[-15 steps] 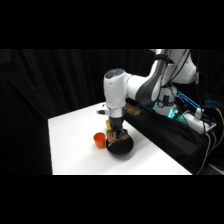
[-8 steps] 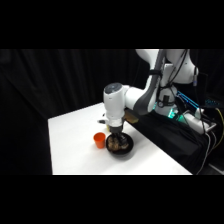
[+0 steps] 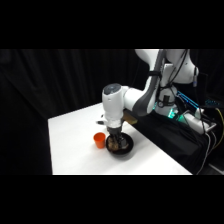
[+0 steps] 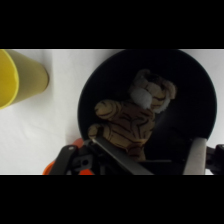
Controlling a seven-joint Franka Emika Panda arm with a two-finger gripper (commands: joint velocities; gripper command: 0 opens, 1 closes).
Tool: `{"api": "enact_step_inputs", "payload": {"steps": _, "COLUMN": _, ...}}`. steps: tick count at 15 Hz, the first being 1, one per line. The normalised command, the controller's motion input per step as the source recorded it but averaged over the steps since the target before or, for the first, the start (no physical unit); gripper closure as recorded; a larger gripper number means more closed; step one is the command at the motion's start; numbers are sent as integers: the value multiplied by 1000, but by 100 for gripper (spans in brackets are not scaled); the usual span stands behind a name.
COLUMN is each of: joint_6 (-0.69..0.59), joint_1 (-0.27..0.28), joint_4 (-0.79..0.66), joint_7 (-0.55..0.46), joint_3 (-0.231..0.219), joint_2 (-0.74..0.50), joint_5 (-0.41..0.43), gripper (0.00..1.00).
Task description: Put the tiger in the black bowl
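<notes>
The tiger (image 4: 132,122), a tan-and-brown striped toy, lies inside the black bowl (image 4: 195,100) with its head pointing away from me. My gripper (image 4: 155,161) hangs just above the bowl and is open. One finger sits by the tiger's legs, and the other finger (image 4: 195,157) stands clear of the toy. In the side view the gripper (image 3: 116,137) reaches down into the black bowl (image 3: 129,148) near the table's front, and the tiger (image 3: 116,145) shows only as a brownish patch under it.
An orange cup (image 3: 99,139) stands just left of the bowl, almost touching it. A yellow-green cup (image 4: 20,75) sits on the white table beyond the bowl. The dark bench with the arm's base (image 3: 180,117) is on the right.
The arm has come down from above the bowl, bringing the gripper low into it. The tiger now rests in the bowl.
</notes>
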Motion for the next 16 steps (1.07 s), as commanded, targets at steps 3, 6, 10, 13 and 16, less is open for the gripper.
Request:
{"api": "enact_step_inputs", "payload": {"steps": 3, "joint_6": -273, "joint_1": 71, "joint_4": -77, "joint_7": 43, "joint_3": -47, "joint_2": -371, "joint_5": -117, "gripper": 0}}
{"api": "enact_step_inputs", "payload": {"steps": 6, "joint_6": -389, "joint_1": 60, "joint_4": -64, "joint_7": 86, "joint_3": -19, "joint_2": -448, "joint_5": -137, "gripper": 0}}
{"api": "enact_step_inputs", "payload": {"steps": 10, "joint_6": -411, "joint_1": -2, "joint_4": 6, "joint_7": 67, "joint_3": 31, "joint_2": -421, "joint_5": -120, "gripper": 0}}
{"api": "enact_step_inputs", "payload": {"steps": 13, "joint_6": -369, "joint_1": -49, "joint_4": 85, "joint_7": 55, "joint_3": 57, "joint_2": -315, "joint_5": -113, "gripper": 0}}
{"api": "enact_step_inputs", "payload": {"steps": 16, "joint_6": -285, "joint_1": -86, "joint_4": 136, "joint_7": 38, "joint_3": 61, "joint_2": -182, "joint_5": -87, "gripper": 0}}
